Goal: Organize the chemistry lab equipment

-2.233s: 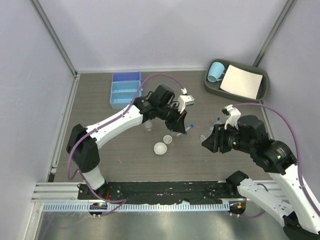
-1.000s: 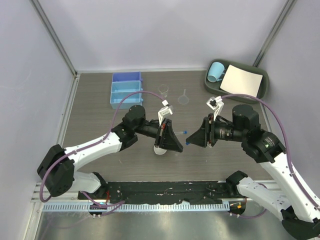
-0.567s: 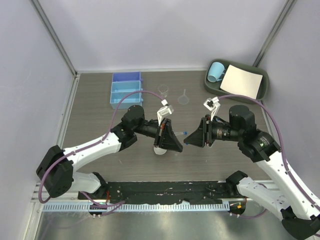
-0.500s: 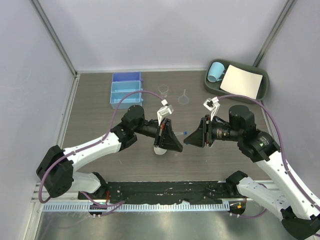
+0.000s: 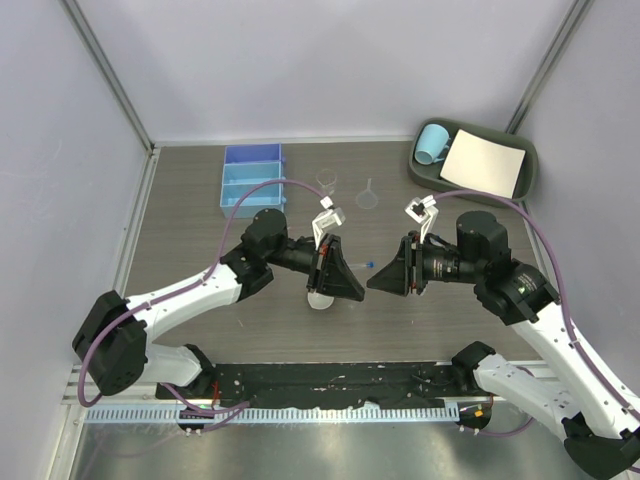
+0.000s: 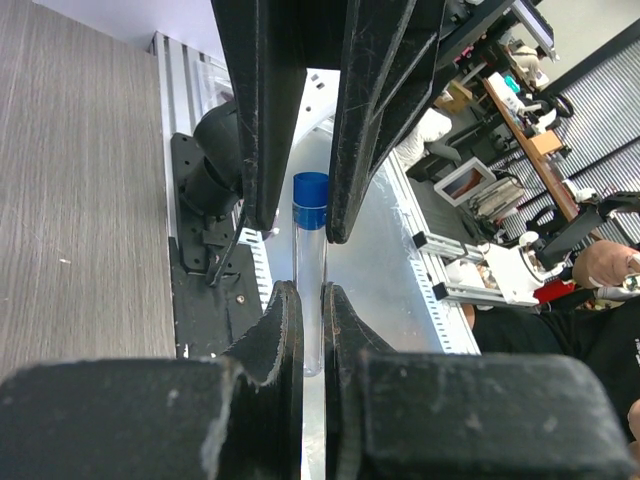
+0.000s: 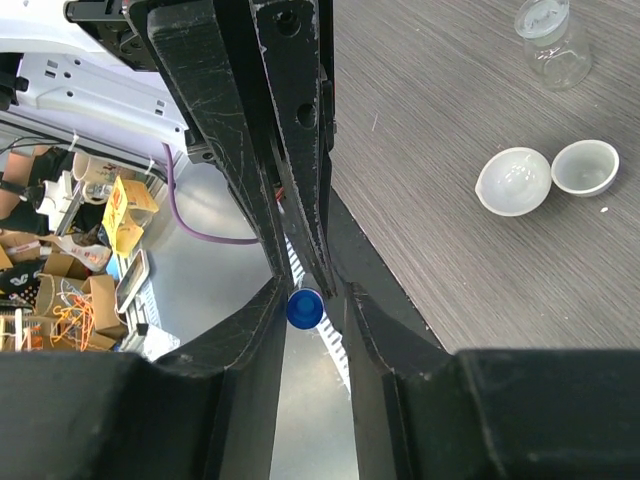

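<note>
Pinches the clear barrel of a blue-capped tube (image 6: 310,255) in the left claw (image 6: 307,305), with jaws tight against it. Brackets the tube's blue cap (image 7: 305,308) with the right claw (image 7: 310,295), jaws narrowly parted; cannot tell whether gripping. Suspends the tube between both claws over the middle of the desk (image 7: 480,90). Shows one white dish (image 7: 513,182) beside a second white dish (image 7: 585,167) on the desk, a small beaker (image 7: 553,40) near them. Puts a funnel (image 5: 368,197) and a second beaker (image 5: 326,182) toward the far side.
</note>
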Tool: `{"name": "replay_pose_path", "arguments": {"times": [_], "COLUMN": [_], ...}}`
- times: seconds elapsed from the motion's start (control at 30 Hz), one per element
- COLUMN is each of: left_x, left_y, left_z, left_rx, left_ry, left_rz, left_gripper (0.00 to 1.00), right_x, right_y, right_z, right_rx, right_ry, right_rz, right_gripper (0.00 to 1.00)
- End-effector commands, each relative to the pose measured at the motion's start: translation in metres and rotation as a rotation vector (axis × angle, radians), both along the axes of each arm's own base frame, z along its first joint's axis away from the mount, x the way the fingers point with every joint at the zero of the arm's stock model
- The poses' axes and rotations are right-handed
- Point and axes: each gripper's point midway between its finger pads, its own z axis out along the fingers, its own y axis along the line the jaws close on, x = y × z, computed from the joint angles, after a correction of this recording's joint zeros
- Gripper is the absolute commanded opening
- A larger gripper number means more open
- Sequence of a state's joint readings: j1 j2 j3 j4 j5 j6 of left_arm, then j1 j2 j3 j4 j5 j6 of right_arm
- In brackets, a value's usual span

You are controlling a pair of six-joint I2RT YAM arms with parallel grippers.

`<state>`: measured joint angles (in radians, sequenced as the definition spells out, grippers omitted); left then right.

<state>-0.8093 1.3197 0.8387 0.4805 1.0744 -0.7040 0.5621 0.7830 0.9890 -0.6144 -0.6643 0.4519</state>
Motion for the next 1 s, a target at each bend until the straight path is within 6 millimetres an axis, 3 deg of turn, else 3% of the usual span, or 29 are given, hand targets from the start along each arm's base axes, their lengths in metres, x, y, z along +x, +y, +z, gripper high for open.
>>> {"name": "replay_pose_path", "arguments": {"times": [0.0, 0.3, 0.4, 0.5, 0.57, 0.6, 0.63, 0.77, 0.8, 0.83, 0.97], "left_x": [0.001, 0.002, 0.002, 0.007, 0.014, 0.017, 0.022, 0.046, 0.061, 0.065, 0.088], "left_y": [0.002, 0.001, 0.001, -0.001, -0.003, -0.004, -0.003, 0.0, 0.002, 0.006, 0.025], "left_z": [0.018, 0.014, 0.014, 0.018, 0.02, 0.023, 0.022, 0.024, 0.026, 0.018, 0.022], "left_rx": [-0.062, -0.054, -0.049, -0.048, -0.04, -0.043, -0.024, 0.034, 0.049, 0.1, 0.153], "left_ry": [-0.051, -0.043, -0.037, -0.032, -0.026, -0.031, -0.032, -0.052, -0.065, -0.048, -0.08], "left_rz": [-0.005, -0.005, -0.002, 0.021, 0.073, 0.095, 0.13, 0.315, 0.415, 0.456, 0.65], "left_gripper": [0.02, 0.02, 0.09, 0.34, 0.64, 0.86, 0.99, 1.0, 1.0, 1.0, 1.0], "right_x": [-0.005, -0.001, 0.001, 0.005, 0.012, 0.019, 0.023, 0.047, 0.053, 0.063, 0.091], "right_y": [0.001, 0.002, 0.002, 0.0, -0.002, -0.006, -0.008, -0.017, -0.02, -0.025, -0.042], "right_z": [0.01, 0.009, 0.009, 0.008, 0.003, -0.003, -0.006, -0.029, -0.036, -0.041, -0.051], "right_rx": [0.029, 0.024, 0.018, 0.0, -0.034, -0.069, -0.091, -0.21, -0.245, -0.282, -0.383], "right_ry": [-0.029, -0.029, -0.029, -0.037, -0.03, -0.022, -0.022, 0.02, 0.037, 0.031, 0.026], "right_rz": [0.018, 0.01, 0.005, -0.017, -0.054, -0.098, -0.113, -0.225, -0.255, -0.306, -0.457], "right_gripper": [0.33, 0.08, 0.01, 0.01, 0.01, 0.01, 0.01, 0.01, 0.01, 0.01, 0.01]}}
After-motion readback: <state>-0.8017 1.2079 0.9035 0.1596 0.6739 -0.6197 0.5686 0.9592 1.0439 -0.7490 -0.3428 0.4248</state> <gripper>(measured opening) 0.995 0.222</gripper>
